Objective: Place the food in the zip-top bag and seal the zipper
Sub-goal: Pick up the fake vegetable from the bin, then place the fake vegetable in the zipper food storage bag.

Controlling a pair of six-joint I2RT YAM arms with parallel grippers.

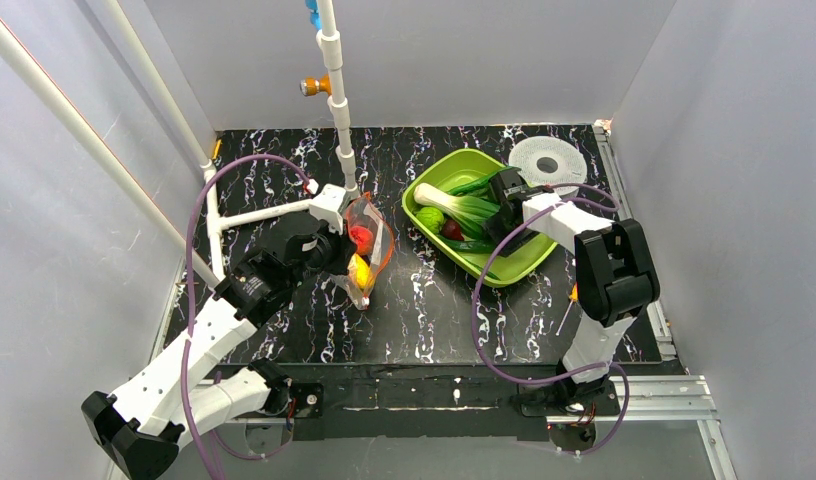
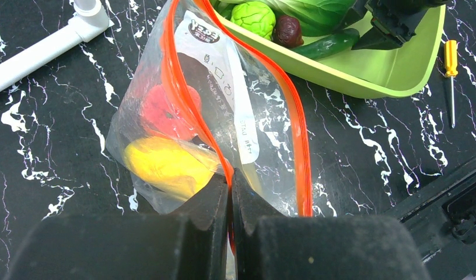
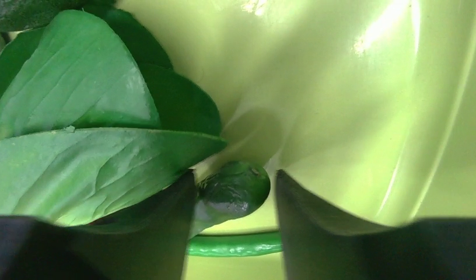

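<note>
The clear zip-top bag (image 1: 368,243) hangs tilted over the table, its mouth open. My left gripper (image 2: 230,185) is shut on one side of the red-orange zipper (image 2: 297,128); the gripper also shows in the top view (image 1: 342,256). Inside the bag are a red fruit (image 2: 160,111) and a yellow fruit (image 2: 160,164). My right gripper (image 3: 235,195) is open, down in the lime-green tray (image 1: 525,266). Its fingers straddle the dark green end of a cucumber (image 3: 240,186), next to the bok choy (image 3: 78,116). A thin green pepper stem (image 3: 235,245) lies below.
The tray (image 2: 370,81) also holds a round green fruit (image 2: 253,17), a dark reddish one (image 2: 288,30) and a cucumber (image 2: 329,44). A white perforated disc (image 1: 547,160) lies behind it. A small screwdriver (image 2: 451,64) lies right of it. White pipes (image 1: 274,210) stand left.
</note>
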